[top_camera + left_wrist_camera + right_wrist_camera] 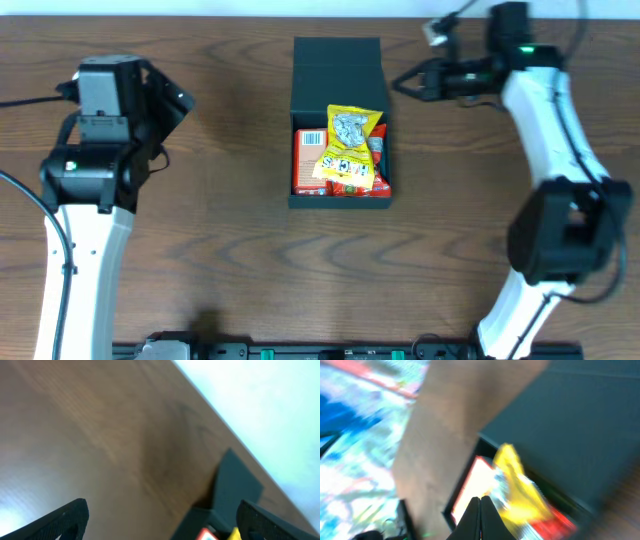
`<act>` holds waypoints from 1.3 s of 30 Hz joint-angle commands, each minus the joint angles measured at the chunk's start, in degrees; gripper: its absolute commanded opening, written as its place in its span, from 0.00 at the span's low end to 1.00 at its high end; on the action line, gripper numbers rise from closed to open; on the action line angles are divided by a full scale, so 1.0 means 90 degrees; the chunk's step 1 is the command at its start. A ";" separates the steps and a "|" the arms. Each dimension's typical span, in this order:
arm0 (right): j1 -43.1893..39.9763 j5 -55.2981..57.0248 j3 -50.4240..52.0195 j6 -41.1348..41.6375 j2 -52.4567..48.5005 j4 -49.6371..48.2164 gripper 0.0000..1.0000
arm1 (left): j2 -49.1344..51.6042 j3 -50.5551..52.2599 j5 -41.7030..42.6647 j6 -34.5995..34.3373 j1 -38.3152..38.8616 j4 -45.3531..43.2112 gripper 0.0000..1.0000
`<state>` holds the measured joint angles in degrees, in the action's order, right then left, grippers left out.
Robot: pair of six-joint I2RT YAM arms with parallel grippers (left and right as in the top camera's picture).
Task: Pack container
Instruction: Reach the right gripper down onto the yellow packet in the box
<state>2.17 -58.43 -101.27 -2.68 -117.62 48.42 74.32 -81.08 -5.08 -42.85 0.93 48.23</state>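
Observation:
The dark container (336, 60) stands at the table's middle back with its flap lid open toward the far edge. Inside lie a yellow snack packet (349, 148) on top of red and orange packets (308, 160). My left gripper (172, 100) is open and empty, well to the left of the box; the box corner (231, 485) shows in the left wrist view between its fingers (160, 520). My right gripper (405, 82) is shut and empty, just right of the lid; its wrist view shows the lid (570, 420) and the yellow packet (520, 490), blurred.
The table is brown wood (220, 250). The white wall runs along its far edge (260, 400). The right arm's base (425, 351) stands at the front right.

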 commanded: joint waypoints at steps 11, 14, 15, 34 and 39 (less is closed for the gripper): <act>0.1188 0.1015 -0.0104 0.0406 -0.0988 0.0578 0.01 | 0.0032 -0.0070 0.0068 0.0627 -0.0148 0.0357 0.95; 0.1185 0.1960 -0.0104 0.0308 -0.1005 0.1015 0.01 | 0.0032 -0.0070 0.0066 0.0624 -0.0148 0.0379 0.95; 0.1183 0.2348 -0.0104 0.0308 -0.1005 0.1112 0.02 | 0.0032 -0.0070 0.0066 0.0624 -0.0148 0.0379 0.95; 0.1423 0.3082 -0.0107 -0.0707 -0.0860 0.2419 0.02 | 0.0032 -0.0070 0.0046 0.0622 -0.0148 0.0396 0.95; 0.1428 0.3094 -0.0107 -0.1047 -0.0607 0.2812 0.02 | 0.0032 -0.0070 0.0010 0.0622 -0.0148 0.0396 0.95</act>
<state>14.50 -33.32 -103.31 -8.38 -125.01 71.90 74.41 -81.08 -4.51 -38.48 -0.19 51.62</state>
